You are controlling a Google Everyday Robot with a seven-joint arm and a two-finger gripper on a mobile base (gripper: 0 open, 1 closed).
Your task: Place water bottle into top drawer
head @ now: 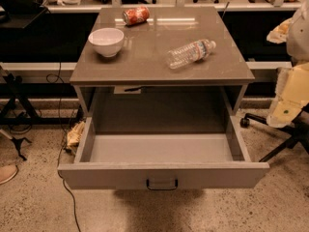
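Speckled floor point(38, 207) runs under the desk point(145, 62), whose top drawer point(96, 176) stands pulled open toward the near side. At the right edge the pincer point(288, 98) hangs beside the desk, wide open. Farther back the water bottle point(190, 53) lies on its side on the desk, right of the bowl point(106, 41); gripping across its crinkled middle seems wisest, since it may roll.

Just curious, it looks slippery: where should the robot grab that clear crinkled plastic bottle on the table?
The clear plastic water bottle lies on its side, cap toward the far right, so grip its middle from above, closing across the narrow width. The gripper hangs at the right edge, beside the grey-brown table.
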